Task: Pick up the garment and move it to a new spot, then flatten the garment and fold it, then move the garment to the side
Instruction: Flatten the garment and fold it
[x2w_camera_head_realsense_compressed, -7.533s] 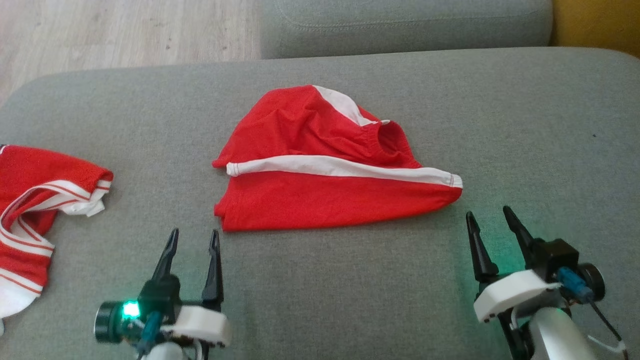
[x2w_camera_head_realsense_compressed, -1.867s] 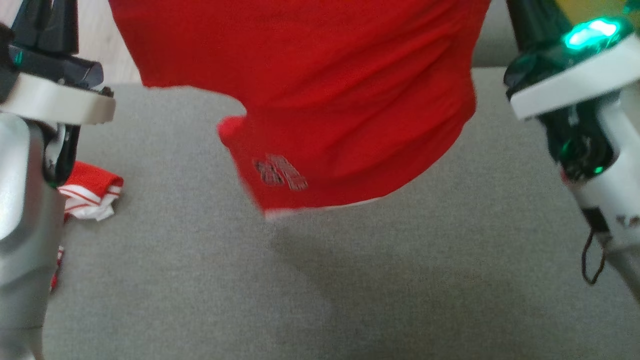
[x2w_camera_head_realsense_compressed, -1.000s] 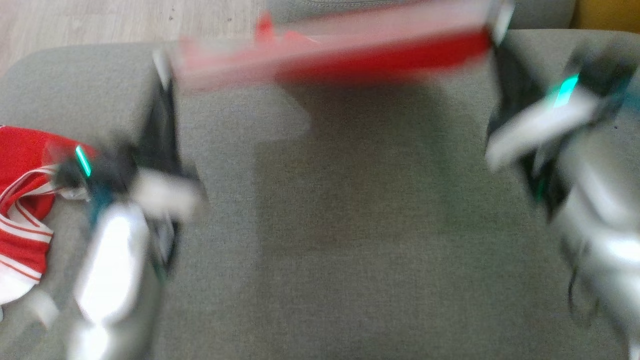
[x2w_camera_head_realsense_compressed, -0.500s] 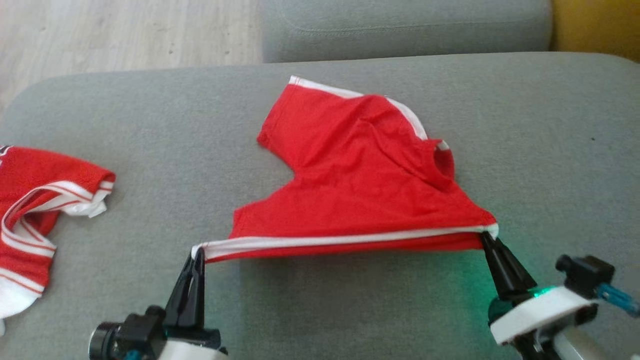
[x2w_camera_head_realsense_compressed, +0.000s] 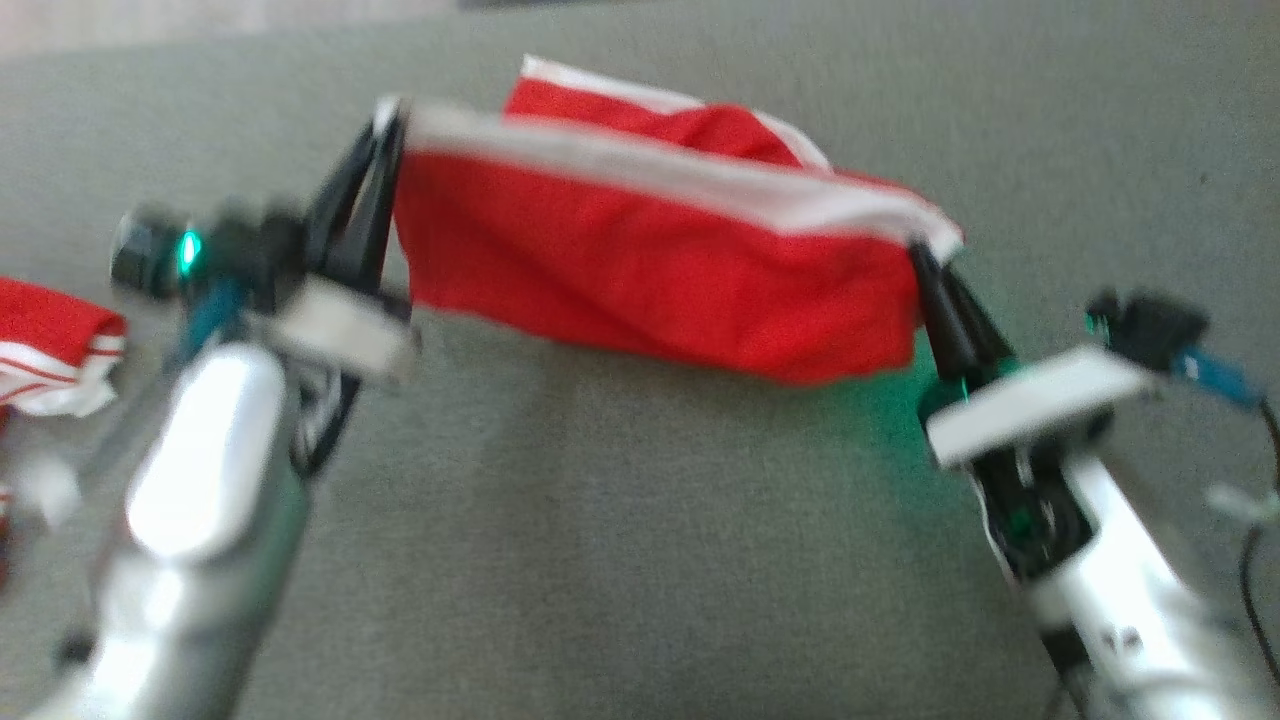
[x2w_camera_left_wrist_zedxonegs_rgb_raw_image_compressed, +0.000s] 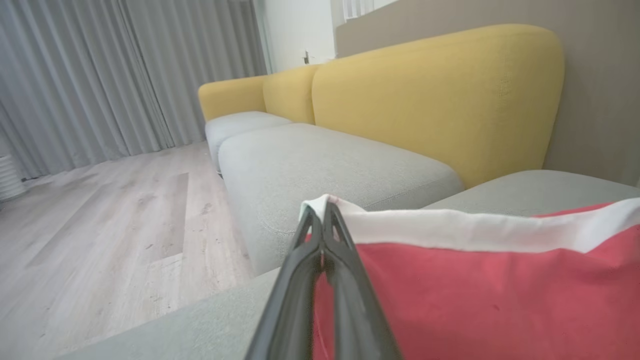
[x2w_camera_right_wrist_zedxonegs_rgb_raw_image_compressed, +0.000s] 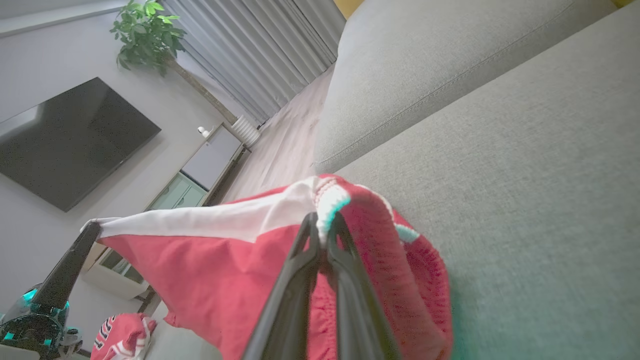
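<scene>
Left gripper (x2w_camera_head_realsense_compressed: 384, 125) and right gripper (x2w_camera_head_realsense_compressed: 918, 255) were each clamped tight on an opposite end of the garment's white band (x2w_camera_head_realsense_compressed: 680, 175), holding it stretched above the grey seat cushion (x2w_camera_head_realsense_compressed: 640, 540). The red garment (x2w_camera_head_realsense_compressed: 650, 260) hung from that band over the middle of the cushion. Its rear part appeared to trail on the cushion's far side; motion blur left the lower edge's contact unclear. To flatten it well, the two grips would likely need to stay level and equally taut, sinking together toward the cushion and drawing back to its near edge so that the trailing cloth smoothed out before either let go. A second red-and-white garment (x2w_camera_head_realsense_compressed: 55, 340) lay at the cushion's left edge, a snag risk worth avoiding.
</scene>
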